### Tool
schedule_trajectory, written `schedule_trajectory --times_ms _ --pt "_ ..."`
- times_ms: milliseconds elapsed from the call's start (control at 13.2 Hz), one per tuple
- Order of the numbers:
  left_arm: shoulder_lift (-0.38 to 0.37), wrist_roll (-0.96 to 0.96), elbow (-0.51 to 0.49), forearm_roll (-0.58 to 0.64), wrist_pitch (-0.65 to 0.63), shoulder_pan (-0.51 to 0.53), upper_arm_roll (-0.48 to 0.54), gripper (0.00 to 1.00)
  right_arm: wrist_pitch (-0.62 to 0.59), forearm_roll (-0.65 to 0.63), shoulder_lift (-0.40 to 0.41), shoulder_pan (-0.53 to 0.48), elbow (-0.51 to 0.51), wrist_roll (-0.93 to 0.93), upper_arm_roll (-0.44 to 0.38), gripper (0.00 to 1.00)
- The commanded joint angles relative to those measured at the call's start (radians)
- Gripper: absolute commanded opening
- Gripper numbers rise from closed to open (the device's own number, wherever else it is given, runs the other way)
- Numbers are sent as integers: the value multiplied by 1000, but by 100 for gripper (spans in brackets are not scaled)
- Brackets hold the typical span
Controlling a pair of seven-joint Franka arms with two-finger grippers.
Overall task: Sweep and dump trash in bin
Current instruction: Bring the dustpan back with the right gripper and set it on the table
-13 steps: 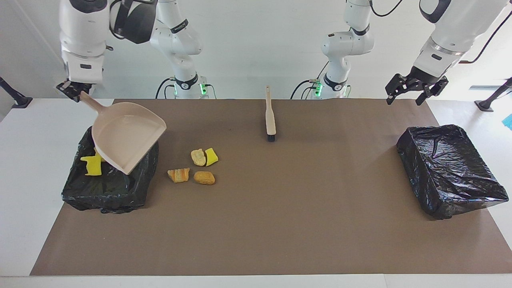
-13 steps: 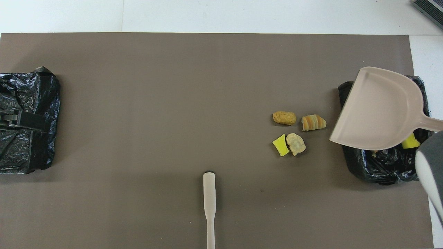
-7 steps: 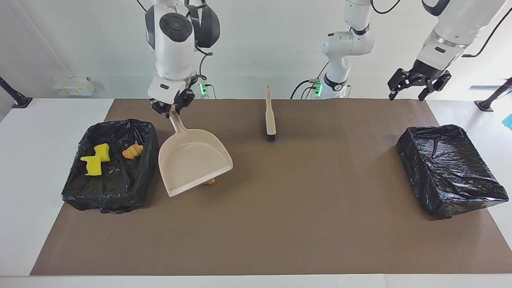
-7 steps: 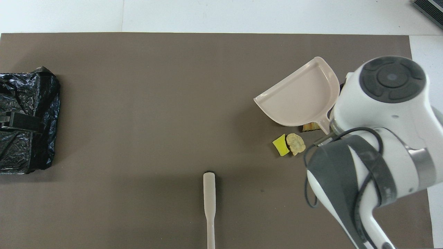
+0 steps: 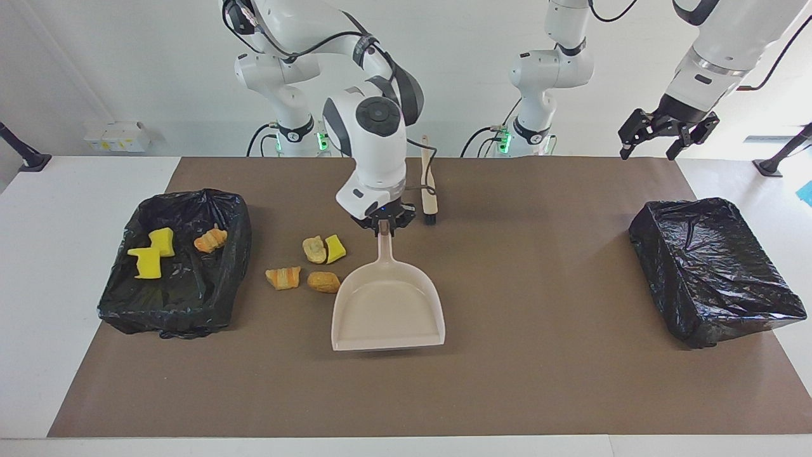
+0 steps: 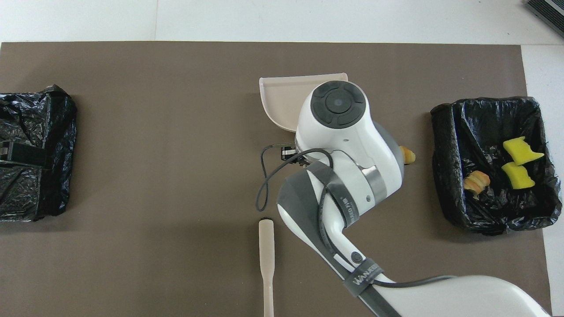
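Note:
My right gripper is shut on the handle of the beige dustpan, which hangs above the mat's middle with its mouth turned away from the robots. Several trash scraps lie on the mat beside it toward the right arm's end: a pale lump, a yellow chunk, an orange piece and a tan lump. The black-lined bin at the right arm's end holds two yellow chunks and an orange scrap. My left gripper hangs open and waits above the left arm's end.
The beige brush lies on the mat close to the robots, just beside my right wrist. A second black-lined bin stands at the left arm's end. In the overhead view my right arm covers part of the dustpan and most of the loose scraps.
My right gripper carried the dustpan from over the bin, across the loose scraps, down to a place above the mat's middle, turning its mouth away from the robots. The left gripper shifted only slightly.

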Motion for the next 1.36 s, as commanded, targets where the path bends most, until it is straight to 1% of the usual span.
schedule_trajectory --times_ms 0,151,303,378,605,832,908,984,1059,1211,1286 --pt "-1 -9 13 14 -13 -12 9 100 46 34 53 93 41 117 -1 0" --pt "1 -9 13 14 -13 -12 7 100 80 35 91 119 39 126 -1 0" --pt "1 -9 13 14 -13 -12 7 100 124 37 122 121 39 122 -1 0" --pt "1 -9 13 14 -13 -12 7 100 117 40 118 125 39 126 -1 0" --pt "1 -9 13 14 -13 -12 7 100 147 63 116 133 19 129 -1 0" --pt "1 -9 12 14 -13 -12 7 100 198 86 119 134 -7 129 -1 0" --pt "1 -9 13 14 -13 -12 7 100 201 85 119 124 -11 125 -1 10" --pt "1 -9 13 14 -13 -12 7 100 203 85 121 121 -13 113 -1 42" --pt "1 -9 13 14 -13 -12 7 100 203 77 119 122 -15 107 -1 99" --pt "1 -9 13 14 -13 -12 7 100 178 65 108 127 -16 103 -3 100" --pt "-1 -9 13 14 -13 -12 7 100 139 65 95 124 -15 103 -3 100"
